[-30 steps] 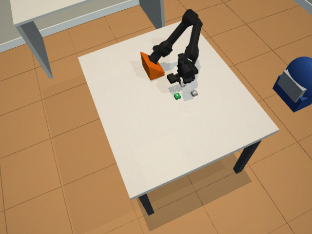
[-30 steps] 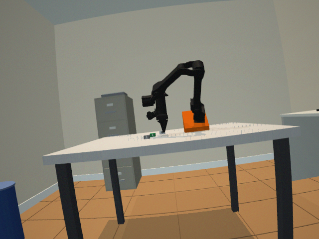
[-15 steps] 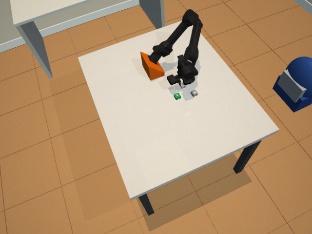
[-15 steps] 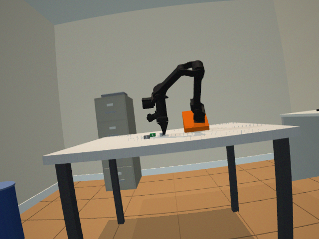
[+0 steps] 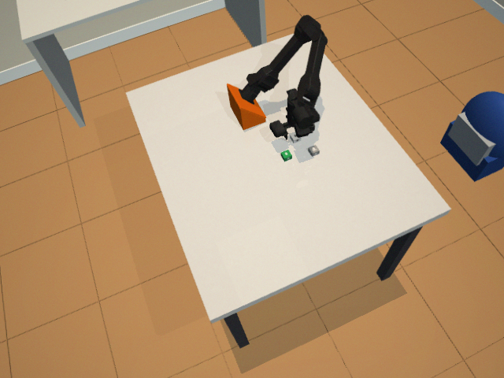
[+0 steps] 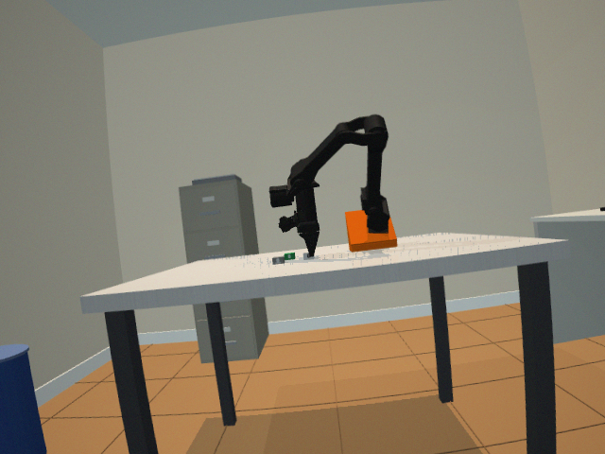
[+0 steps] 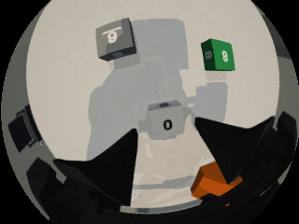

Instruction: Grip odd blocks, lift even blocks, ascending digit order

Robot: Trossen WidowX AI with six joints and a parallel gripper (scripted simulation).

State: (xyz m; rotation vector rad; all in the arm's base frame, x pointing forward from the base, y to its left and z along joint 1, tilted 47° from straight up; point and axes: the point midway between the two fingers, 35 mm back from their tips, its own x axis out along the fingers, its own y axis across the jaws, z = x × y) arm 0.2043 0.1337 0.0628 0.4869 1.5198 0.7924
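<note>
A light grey block (image 5: 295, 139) (image 6: 306, 255) (image 7: 164, 128) showing a 0 sits on the table between my fingers. My gripper (image 5: 294, 137) (image 6: 311, 255) (image 7: 166, 126) is open and low, one fingertip to each side of that block, with gaps visible in the wrist view. A darker grey block (image 5: 313, 150) (image 6: 278, 260) (image 7: 112, 42) stands upper left in the wrist view; its digit looks like a 9 with a bar above it, so an underlined 6 seen upside down. A green block (image 5: 286, 155) (image 6: 289, 255) (image 7: 224, 57) showing an 8 stands upper right there.
The arm's orange wedge-shaped base (image 5: 246, 112) (image 6: 370, 235) (image 7: 210, 179) stands on the white table (image 5: 244, 211) (image 6: 195, 281). A grey filing cabinet (image 6: 215, 219) stands behind the table, and a blue bin (image 5: 486, 117) (image 6: 17, 395) stands off to its side.
</note>
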